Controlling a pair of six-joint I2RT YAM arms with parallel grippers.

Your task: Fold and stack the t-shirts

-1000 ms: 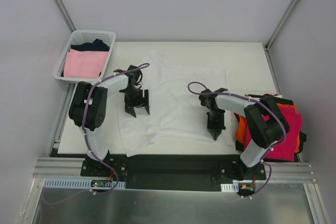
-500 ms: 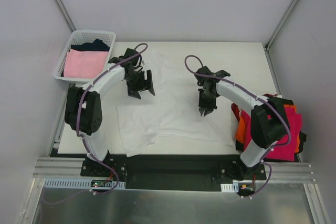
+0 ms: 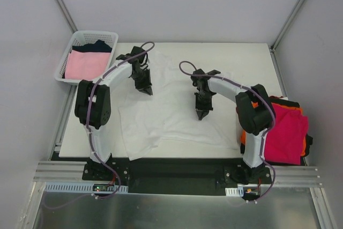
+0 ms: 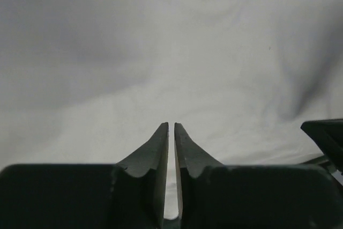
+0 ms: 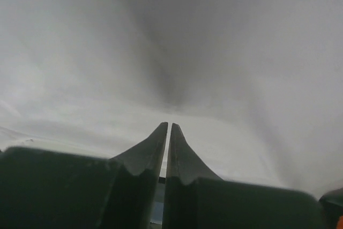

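The main risk, as I judge it, is a lopsided fold. The white t-shirt (image 3: 177,108) lies spread but rumpled across the middle of the table (image 3: 241,57), its near-left corner bunched, and the 2 claws sit at unequal depth over it, so if they pull together the cloth may skew, wrinkle further or slide toward the table's near edge. A 2nd risk is a thin pinch that takes only 1 layer or none, in which case the fabric would slip free as soon as an arm rises. The right arm also works close to the stack of magenta-red shirt (image 3: 286,132) over orange shirt (image 3: 245,137) at the table's right edge, and a wide sweep could knock it. The left gripper (image 3: 146,89) points down at the shirt's far-left part, near the basket (image 3: 63,63) holding a pale pink shirt (image 3: 84,65) and a dark shirt (image 3: 97,45). In the left wrist view its fingers (image 4: 156,146) are pressed almost together, with only a hairline slit between them and the tips above the white cloth. The right gripper (image 3: 200,115) stands on the shirt's middle, and its fingers (image 5: 153,146) are likewise closed to a sliver. Whether either pair has fabric caught between the tips I cannot tell; no fold shows in the slit.
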